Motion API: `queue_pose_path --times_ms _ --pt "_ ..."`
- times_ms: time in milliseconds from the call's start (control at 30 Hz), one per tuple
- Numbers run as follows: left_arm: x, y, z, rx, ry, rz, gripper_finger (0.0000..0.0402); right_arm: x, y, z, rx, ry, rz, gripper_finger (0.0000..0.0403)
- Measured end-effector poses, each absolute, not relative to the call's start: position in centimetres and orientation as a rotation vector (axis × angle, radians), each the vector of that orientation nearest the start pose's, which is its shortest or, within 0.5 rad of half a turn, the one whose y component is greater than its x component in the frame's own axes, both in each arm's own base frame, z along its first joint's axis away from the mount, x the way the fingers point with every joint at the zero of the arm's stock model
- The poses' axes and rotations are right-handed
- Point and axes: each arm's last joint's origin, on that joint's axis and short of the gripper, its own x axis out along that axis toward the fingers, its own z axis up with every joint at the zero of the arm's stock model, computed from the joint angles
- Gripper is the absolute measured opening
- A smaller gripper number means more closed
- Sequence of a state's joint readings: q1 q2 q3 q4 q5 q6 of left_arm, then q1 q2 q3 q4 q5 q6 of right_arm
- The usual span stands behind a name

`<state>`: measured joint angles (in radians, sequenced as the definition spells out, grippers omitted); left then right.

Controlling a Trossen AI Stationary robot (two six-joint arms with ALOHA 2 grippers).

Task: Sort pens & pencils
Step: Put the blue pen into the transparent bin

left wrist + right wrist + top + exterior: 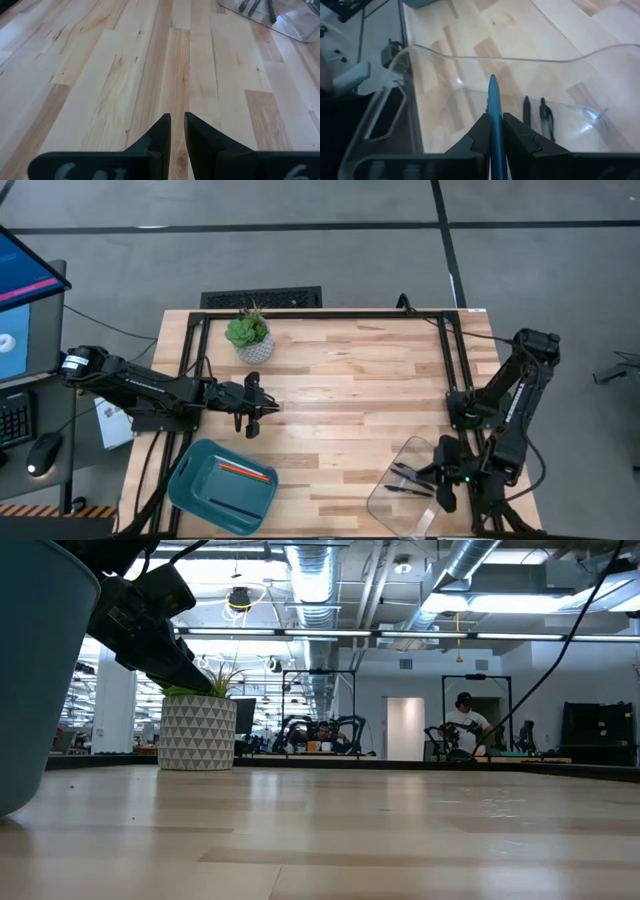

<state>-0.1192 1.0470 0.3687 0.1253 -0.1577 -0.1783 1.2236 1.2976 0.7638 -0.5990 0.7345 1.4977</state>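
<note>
Your right gripper pinches the teal pen over the clear tray, ready to join the black pens. Your left gripper, narrow, empty, waits over the table.

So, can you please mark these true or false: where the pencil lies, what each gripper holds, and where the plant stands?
1. An orange-red pencil lies in the teal bin. True.
2. The right gripper is empty. False: it is shut on a teal-blue pen over the clear tray.
3. Black pens already lie in the clear tray. True.
4. The left gripper holds a pencil. False: nothing is between its fingers, above bare table.
5. The potted plant stands inside the teal bin. False: it stands on the table, apart.
</note>
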Motion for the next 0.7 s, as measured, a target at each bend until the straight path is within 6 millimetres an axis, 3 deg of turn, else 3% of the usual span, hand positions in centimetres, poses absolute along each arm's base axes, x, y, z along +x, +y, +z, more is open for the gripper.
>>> queue_pose_path --times_ms 433,700 --pt "19.7 -1.9 17.4 -0.104 0.542 0.087 0.0045 8.9 18.8 16.4 0.56 0.777 -0.204 0.0062" --pt "19.7 -1.9 17.4 -0.108 0.542 0.088 0.0045 9.7 18.4 15.7 0.565 0.749 -0.197 0.0062"
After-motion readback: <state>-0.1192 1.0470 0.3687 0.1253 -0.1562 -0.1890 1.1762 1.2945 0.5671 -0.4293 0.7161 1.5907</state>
